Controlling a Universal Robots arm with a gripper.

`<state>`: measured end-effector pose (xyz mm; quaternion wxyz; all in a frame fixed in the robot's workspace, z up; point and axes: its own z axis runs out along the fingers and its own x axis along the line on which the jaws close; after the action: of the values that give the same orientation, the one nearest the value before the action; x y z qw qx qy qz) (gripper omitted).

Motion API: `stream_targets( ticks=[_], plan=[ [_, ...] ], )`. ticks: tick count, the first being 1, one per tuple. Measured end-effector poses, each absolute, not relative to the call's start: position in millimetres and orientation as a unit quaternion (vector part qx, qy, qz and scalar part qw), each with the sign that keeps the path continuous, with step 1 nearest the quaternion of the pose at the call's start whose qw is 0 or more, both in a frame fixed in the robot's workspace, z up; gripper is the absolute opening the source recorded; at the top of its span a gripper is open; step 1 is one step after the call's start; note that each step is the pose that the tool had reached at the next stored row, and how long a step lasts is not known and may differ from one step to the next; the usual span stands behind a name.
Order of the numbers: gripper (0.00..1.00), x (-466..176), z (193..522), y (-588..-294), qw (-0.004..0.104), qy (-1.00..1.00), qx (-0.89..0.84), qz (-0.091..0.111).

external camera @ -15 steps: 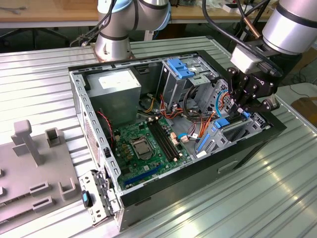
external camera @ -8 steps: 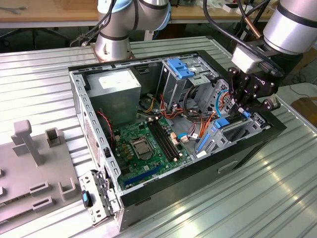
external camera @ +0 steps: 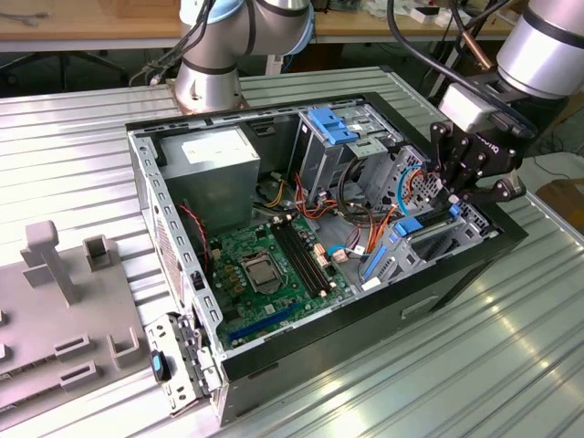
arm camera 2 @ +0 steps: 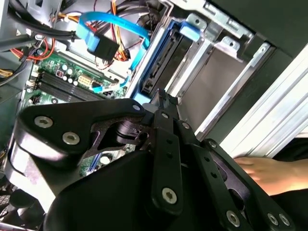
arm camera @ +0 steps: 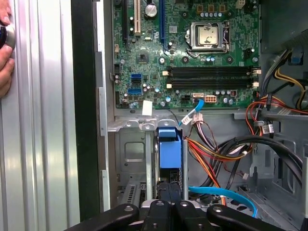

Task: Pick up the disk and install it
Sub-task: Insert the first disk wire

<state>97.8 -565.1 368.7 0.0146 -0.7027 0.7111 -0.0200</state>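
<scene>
Disk [external camera: 440,240] sits on edge in drive bay at corner of open computer case [external camera: 301,351] on bench [external camera: 493,365]. Dark face, bright blue plastic rails along sides; blue end tab in first wrist view [arm camera: 169,151]. End effector [external camera: 459,194] right above disk, fingers pressed together, nothing between them, tips at disk's edge in second wrist view [arm camera 2: 161,98].

We see an open computer case [external camera: 301,342] lying on a ribbed metal table [external camera: 456,383], its green motherboard [external camera: 260,242] facing up. At the exterior view's right, the gripper [external camera: 474,192] hangs over the case's edge, just above the disk [external camera: 406,225] standing in its bay. A grey power supply [external camera: 214,160] sits in the far corner.
</scene>
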Motion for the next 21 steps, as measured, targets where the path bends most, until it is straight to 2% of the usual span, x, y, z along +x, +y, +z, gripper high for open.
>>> stream_targets(
  ticks=[13,21],
  plan=[
    [0.11,131.5,366.5,-558.8,0.014,0.711,-0.703,-0.02],
    [0.11,135.1,366.6,-530.4,0.011,0.711,-0.703,-0.023]
  ],
)
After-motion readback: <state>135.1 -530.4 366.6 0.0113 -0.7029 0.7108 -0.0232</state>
